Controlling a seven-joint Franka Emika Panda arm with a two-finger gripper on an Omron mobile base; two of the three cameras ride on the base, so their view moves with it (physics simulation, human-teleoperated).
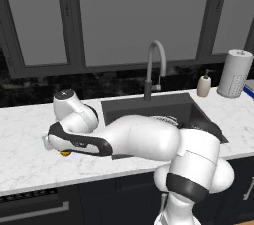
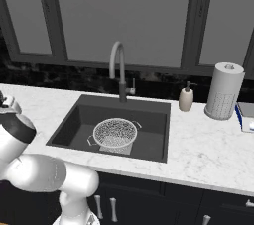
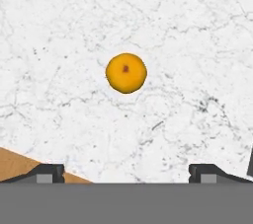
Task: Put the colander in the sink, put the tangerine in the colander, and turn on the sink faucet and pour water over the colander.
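colander (image 2: 115,133) already in sink (image 2: 69,130). tangerine (image 3: 126,73) on counter (image 3: 197,30) left of sink, apart from it. gripper (image 3: 126,171) wide open above fruit, empty. centre fruit btwn tips, drop straight, close gently, else rolls.

You look across a white marble tabletop (image 2: 208,154) with grey veining, set over dark cabinet fronts (image 2: 163,204) with pale bar handles. Behind it runs a black speckled backsplash (image 2: 64,78) under tall dark-framed windows (image 2: 124,16) with flat grey panes. A beige soap dispenser (image 2: 186,98) and a paper towel roll (image 2: 224,91) stand at your right.
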